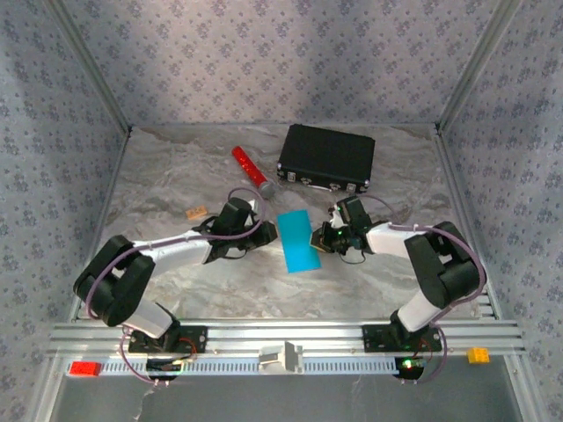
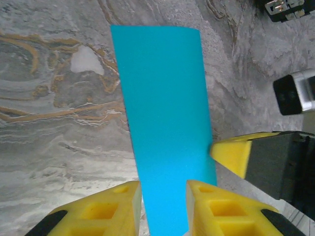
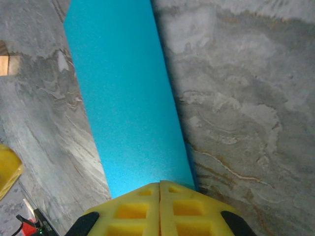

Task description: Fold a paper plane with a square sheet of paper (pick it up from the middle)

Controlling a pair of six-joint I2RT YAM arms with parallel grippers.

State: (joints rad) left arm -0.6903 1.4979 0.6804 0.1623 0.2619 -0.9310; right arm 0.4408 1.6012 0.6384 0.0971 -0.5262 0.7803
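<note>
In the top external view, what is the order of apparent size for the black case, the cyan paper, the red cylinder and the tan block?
Largest to smallest: black case, cyan paper, red cylinder, tan block.

The sheet of paper (image 1: 297, 240) is bright cyan, the fingers (image 3: 133, 206) yellow (black-backed), the table (image 1: 176, 176) grey-marbled, tan-veined.
</note>
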